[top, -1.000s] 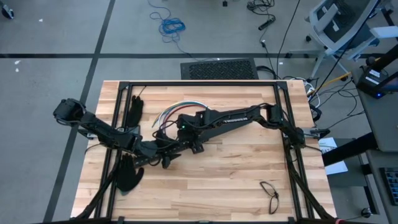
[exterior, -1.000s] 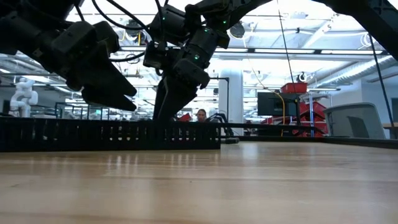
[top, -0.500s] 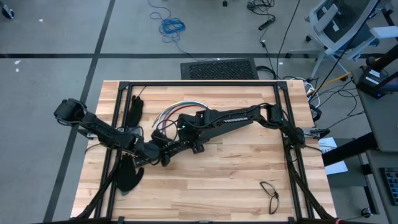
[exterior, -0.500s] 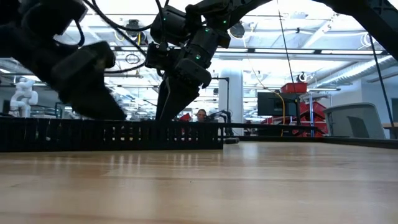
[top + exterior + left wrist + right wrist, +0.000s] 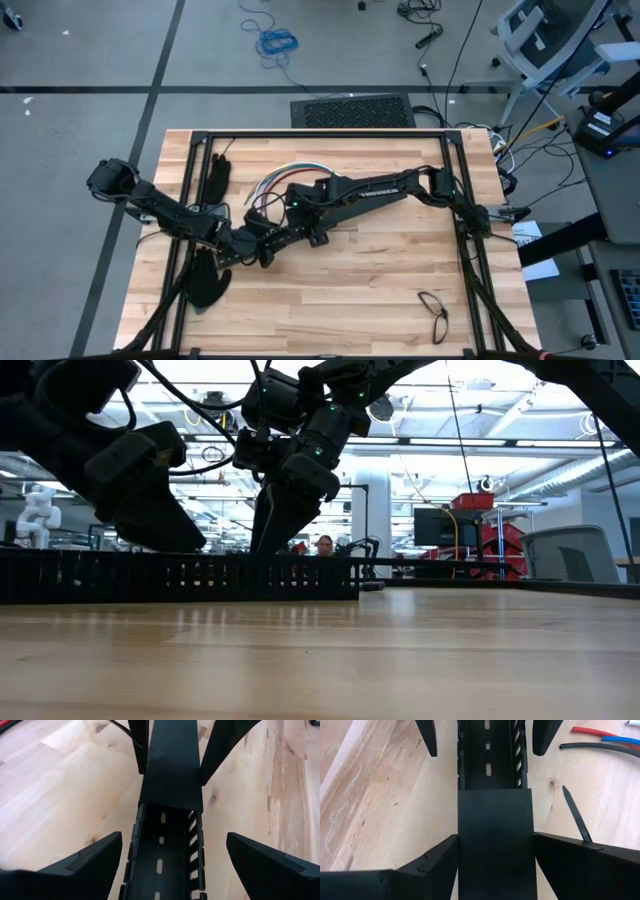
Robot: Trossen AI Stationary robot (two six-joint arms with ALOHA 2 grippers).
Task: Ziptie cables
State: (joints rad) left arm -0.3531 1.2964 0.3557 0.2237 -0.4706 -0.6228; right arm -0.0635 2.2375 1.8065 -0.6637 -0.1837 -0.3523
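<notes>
A long black slotted bar [image 5: 200,575] lies flat on the wooden table between both arms. Its near stretch is an open channel [image 5: 162,855]; a flat cover [image 5: 497,820] closes the rest. My right gripper [image 5: 495,836] is shut on the covered stretch. My left gripper [image 5: 174,836] stands open, one finger on each side of the channel, with bare wood showing between fingers and bar. The cables [image 5: 285,172], red, blue, white and dark, curve on the table beyond the bar. One ziptie [image 5: 576,816], a thin dark strip, lies beside the cover. My right gripper pinches the bar's covered stretch by its two long side edges [image 5: 460,845], one finger against each. The fingers slant down from the table's right and lie across the bar. The bar rests flat on the table.
Two black gloves [image 5: 218,175] [image 5: 208,282] lie at the table's left. A pair of dark-framed glasses sits near the front right. Black frame rails [image 5: 320,133] run along the far, left and right edges. Bare wood lies at the front middle.
My left gripper has tipped its fingers downward and sunk a little toward the black bar, staying open. My right gripper and the bar have kept still.
</notes>
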